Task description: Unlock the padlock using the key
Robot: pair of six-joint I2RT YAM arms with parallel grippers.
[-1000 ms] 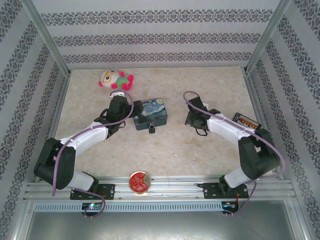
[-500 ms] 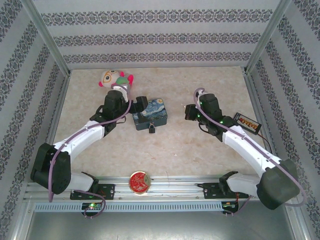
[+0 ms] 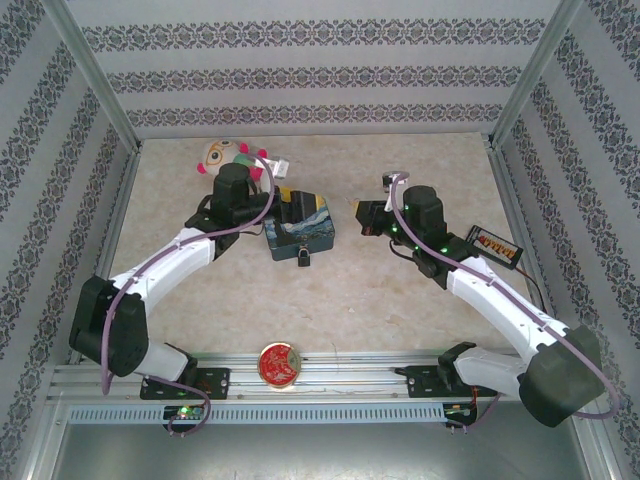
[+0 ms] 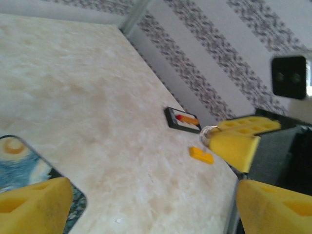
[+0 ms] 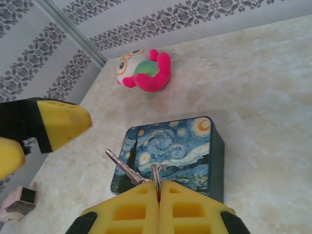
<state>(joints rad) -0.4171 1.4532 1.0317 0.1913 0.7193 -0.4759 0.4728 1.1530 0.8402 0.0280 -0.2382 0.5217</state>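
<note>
Top external: the padlock [image 3: 302, 257] hangs off the near side of the tin [image 3: 312, 230], roughly mid-bench. The right gripper [image 3: 362, 218] hovers just right of the tin, near the padlock but clearly apart from it. The left gripper [image 3: 283, 203] reaches across the tin, its fingertips over the right part of the lid.

Left wrist: the left gripper [image 4: 156, 195] is spread wide with nothing between the pads. A tin corner shows beside the left pad.

Right wrist: the right gripper [image 5: 158, 187] has its pads pressed together, pinching the key [image 5: 127, 169] by its ring. The blade pokes out up-left over the tin lid.

My guess is the key is stiff, slick and basically weightless, so held by the ring it'll probably swivel. A grip on the flat head would be safer. The padlock looks light and free to swing, so I'd have the left gripper grab its body first.
</note>
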